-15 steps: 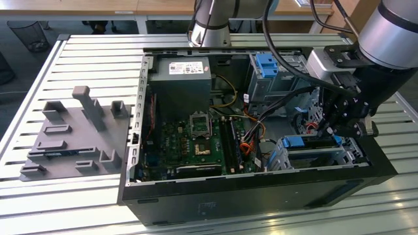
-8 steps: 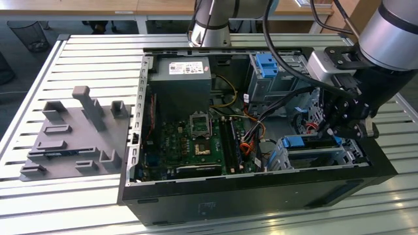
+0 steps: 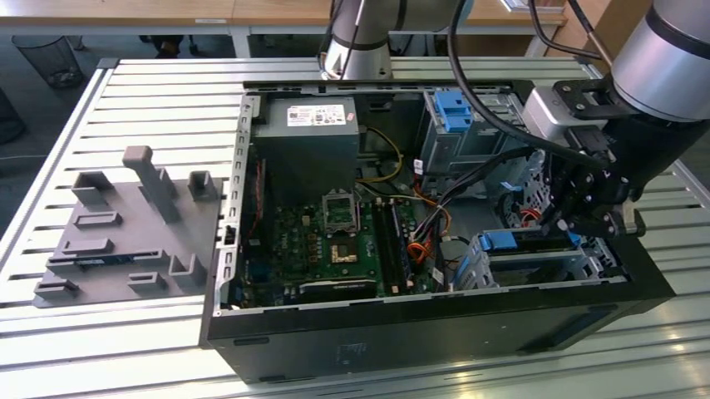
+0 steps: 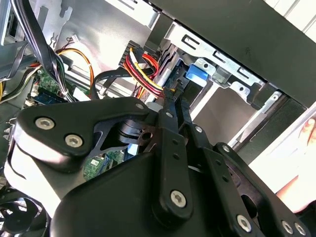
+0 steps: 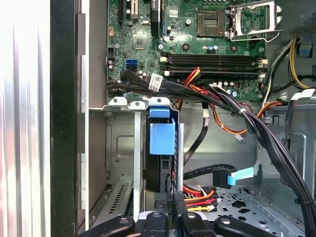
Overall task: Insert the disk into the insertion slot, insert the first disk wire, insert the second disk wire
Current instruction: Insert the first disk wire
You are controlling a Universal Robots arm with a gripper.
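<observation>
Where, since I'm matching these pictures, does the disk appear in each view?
Exterior view: the disk at the insertion slot, exterior view's right.
Second wrist view: the disk just beyond the gripper.
First wrist view: the disk between grey rails.
Shared landmark: the green motherboard.

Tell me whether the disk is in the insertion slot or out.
Partly in at least: the disk stands between walls of the insertion slot.
</observation>
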